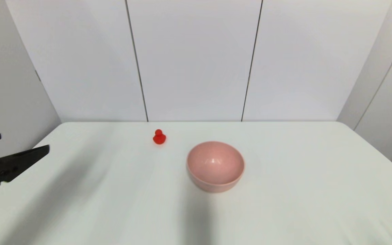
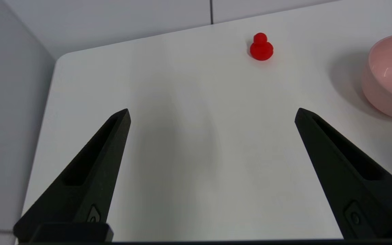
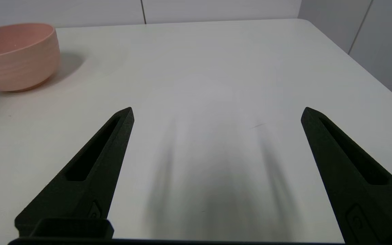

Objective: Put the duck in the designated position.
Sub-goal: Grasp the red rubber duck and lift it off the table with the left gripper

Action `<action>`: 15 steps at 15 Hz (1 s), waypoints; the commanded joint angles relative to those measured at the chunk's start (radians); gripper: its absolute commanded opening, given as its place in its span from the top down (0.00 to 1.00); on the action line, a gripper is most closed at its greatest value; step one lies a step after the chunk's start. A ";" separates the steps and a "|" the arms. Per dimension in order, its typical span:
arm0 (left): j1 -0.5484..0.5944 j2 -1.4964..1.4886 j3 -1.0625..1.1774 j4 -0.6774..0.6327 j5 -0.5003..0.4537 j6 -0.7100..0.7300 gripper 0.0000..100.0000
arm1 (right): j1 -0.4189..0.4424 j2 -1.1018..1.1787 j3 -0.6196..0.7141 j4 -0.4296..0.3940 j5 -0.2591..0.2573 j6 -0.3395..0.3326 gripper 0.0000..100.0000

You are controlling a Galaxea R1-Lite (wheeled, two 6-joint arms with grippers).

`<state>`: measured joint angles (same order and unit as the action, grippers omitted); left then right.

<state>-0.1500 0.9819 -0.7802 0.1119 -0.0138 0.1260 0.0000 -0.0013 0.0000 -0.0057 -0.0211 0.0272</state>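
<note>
You can see the duck (image 1: 159,137) standing upright near the far edge of the white surface (image 1: 114,190), a little left of the middle. It is well ahead of your left gripper (image 2: 212,114), whose fingers (image 2: 94,170) are spread wide with nothing between them. That gripper sits at the surface's left edge. Your right gripper (image 3: 217,112) hangs over the right part of the surface, its fingers also spread wide and holding nothing. There is one duck and one pink bowl (image 1: 215,166). The bowl stands near the duck, not touching it. Pale wall panels (image 1: 196,58) stand behind the far edge.
</note>
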 commanded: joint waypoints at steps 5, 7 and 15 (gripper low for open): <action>-0.284 0.761 -0.410 0.008 0.117 -0.221 0.00 | 0.000 0.001 0.000 0.000 0.000 0.000 0.00; -0.319 0.845 -0.462 0.015 0.184 -0.266 0.00 | 0.000 0.001 0.000 0.000 0.000 0.000 0.00; -0.356 1.043 -0.616 0.094 0.324 -0.302 0.00 | 0.000 0.001 0.000 0.000 0.000 0.000 0.00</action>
<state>-0.5102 1.9747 -1.3874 0.2100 0.2579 -0.1694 0.0000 -0.0013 0.0000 -0.0053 -0.0211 0.0272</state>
